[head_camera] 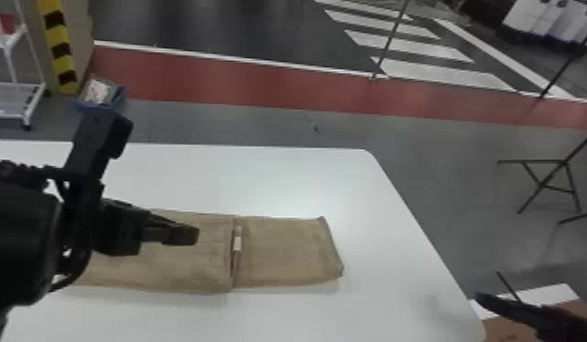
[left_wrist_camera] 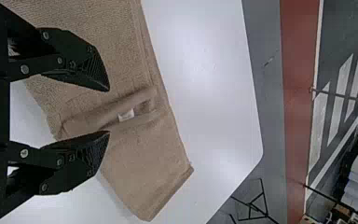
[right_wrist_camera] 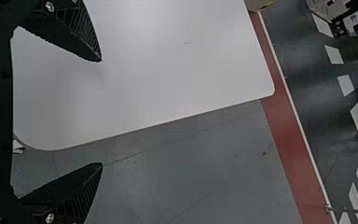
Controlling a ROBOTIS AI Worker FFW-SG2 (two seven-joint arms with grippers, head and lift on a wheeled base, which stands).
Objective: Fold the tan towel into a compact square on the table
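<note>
In the head view, the left arm comes in from the left edge, its gripper (head_camera: 185, 235) pointing rightward above the tan towel (head_camera: 287, 254), which lies in a long strip on the white tabletop (head_camera: 278, 182); the arm covers part of its left portion. The right gripper (head_camera: 491, 287) is at the lower right, angled leftward near the tabletop's edge.

In the left wrist view, the 2 jaws stand partly open and empty above the towel, a raised fold with 1 pale tag (left_wrist_camera: 126, 115) near their tips.

In the right wrist view, the jaws are wide and empty, 1 over the tabletop, 1 over the floor (right_wrist_camera: 191, 172).
</note>
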